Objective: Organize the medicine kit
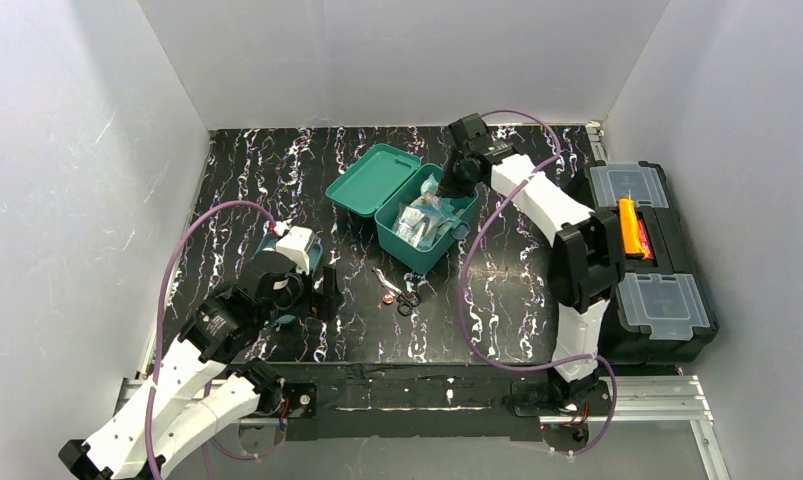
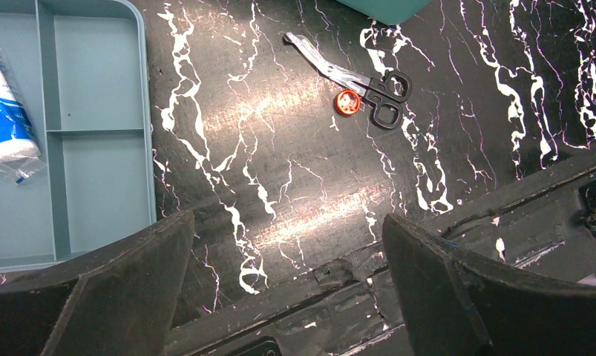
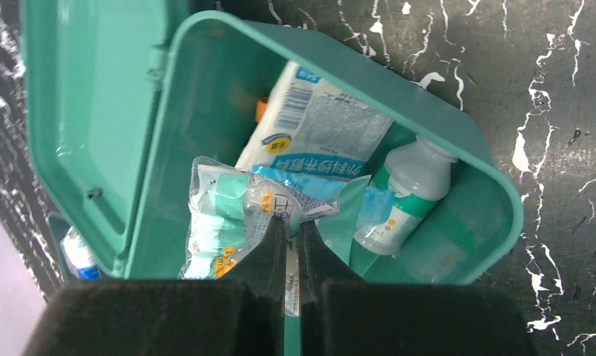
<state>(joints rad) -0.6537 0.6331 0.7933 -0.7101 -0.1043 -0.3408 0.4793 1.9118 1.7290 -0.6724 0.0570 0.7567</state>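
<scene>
Medicine kit (image 1: 407, 250) sits open mid-table, lid laid back so the box can be filled. Right gripper (image 3: 289, 222), jaws nearly touching, pinches 1 clear packet (image 3: 235, 215) over the contents, probably to tuck it in. Left gripper (image 2: 287, 230) gapes wide and empty beside the tray (image 2: 102, 81), facing the scissors (image 2: 354, 78), likely its next pick.

Black white-veined table (image 1: 247, 170), open teal medicine kit (image 1: 412, 252), blue tray (image 2: 102, 81), scissors (image 2: 354, 78) beside red disc (image 2: 346, 102), black toolbox (image 1: 677, 240) at right
</scene>
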